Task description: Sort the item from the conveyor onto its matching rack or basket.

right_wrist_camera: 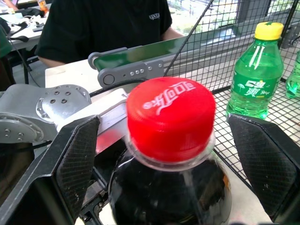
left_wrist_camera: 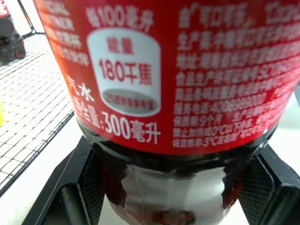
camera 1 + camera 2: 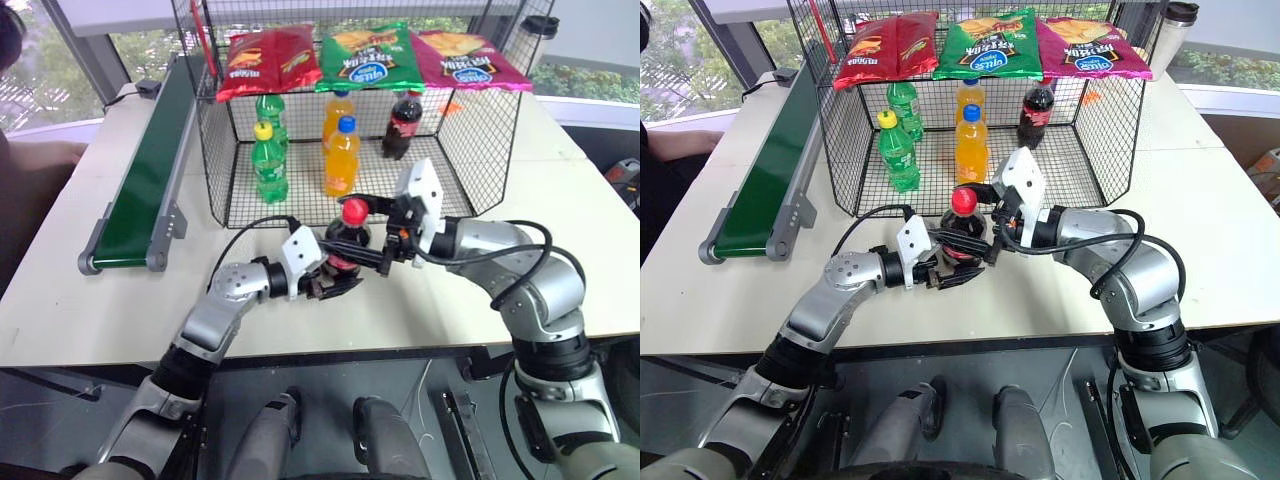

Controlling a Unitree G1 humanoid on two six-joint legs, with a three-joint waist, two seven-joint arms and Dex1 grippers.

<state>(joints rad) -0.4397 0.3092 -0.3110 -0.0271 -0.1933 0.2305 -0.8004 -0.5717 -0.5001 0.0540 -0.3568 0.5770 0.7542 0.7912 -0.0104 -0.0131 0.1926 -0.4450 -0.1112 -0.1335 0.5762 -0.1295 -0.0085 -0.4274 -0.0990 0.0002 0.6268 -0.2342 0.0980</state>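
The item, a small cola bottle (image 3: 347, 238) with a red cap (image 1: 171, 119) and red label (image 2: 168, 70), stands upright over the table just in front of the cage. My left gripper (image 3: 333, 278) is shut on its lower body, coming in from the left. My right gripper (image 3: 362, 232) is open, its pads (image 1: 77, 159) standing either side of the cap with a gap on both sides. The conveyor (image 3: 150, 180) runs along the table's left side. The black wire cage (image 3: 470, 150) stands behind the bottle, its open front facing me.
Inside the cage stand two green bottles (image 3: 268, 160), two orange bottles (image 3: 342, 155) and another cola bottle (image 3: 403, 125). Three chip bags (image 3: 368, 55) lie on its top. A person in a black shirt (image 1: 103, 23) sits beyond the conveyor. A tumbler (image 3: 540, 25) stands at the far right.
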